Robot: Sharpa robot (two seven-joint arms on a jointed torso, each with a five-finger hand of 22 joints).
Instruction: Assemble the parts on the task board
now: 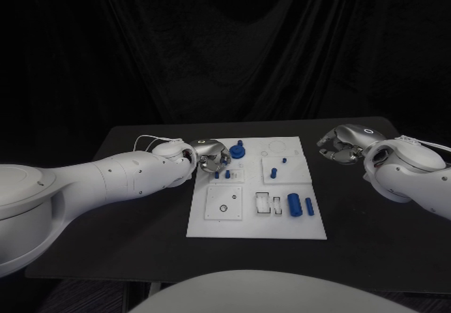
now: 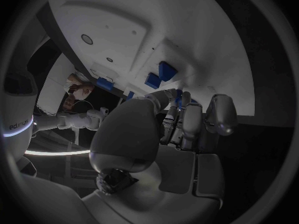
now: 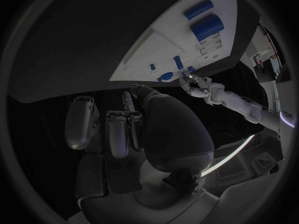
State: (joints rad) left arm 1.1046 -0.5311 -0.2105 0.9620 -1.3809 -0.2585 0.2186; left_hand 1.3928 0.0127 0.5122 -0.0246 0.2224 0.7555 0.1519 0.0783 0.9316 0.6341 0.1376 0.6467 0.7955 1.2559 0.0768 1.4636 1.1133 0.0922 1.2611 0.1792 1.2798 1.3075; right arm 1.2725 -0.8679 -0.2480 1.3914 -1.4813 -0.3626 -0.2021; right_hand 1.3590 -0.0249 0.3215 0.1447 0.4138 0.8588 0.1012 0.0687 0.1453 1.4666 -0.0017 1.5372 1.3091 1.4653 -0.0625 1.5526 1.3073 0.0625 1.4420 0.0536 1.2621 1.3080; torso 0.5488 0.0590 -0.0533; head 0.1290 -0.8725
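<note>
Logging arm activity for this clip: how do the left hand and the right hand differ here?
The left hand sits over the task board, at its far left part beside the blue parts; the right hand is off the board, over the black table. Both are silver, with fingers curled in.

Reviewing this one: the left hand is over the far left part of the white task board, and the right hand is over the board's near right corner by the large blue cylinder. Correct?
Only partly. The left hand is over the far left part of the task board, as you say. The right hand is not over the board at all: the head view shows it over the black table, beyond the board's far right corner and well away from the large blue cylinder.
</note>
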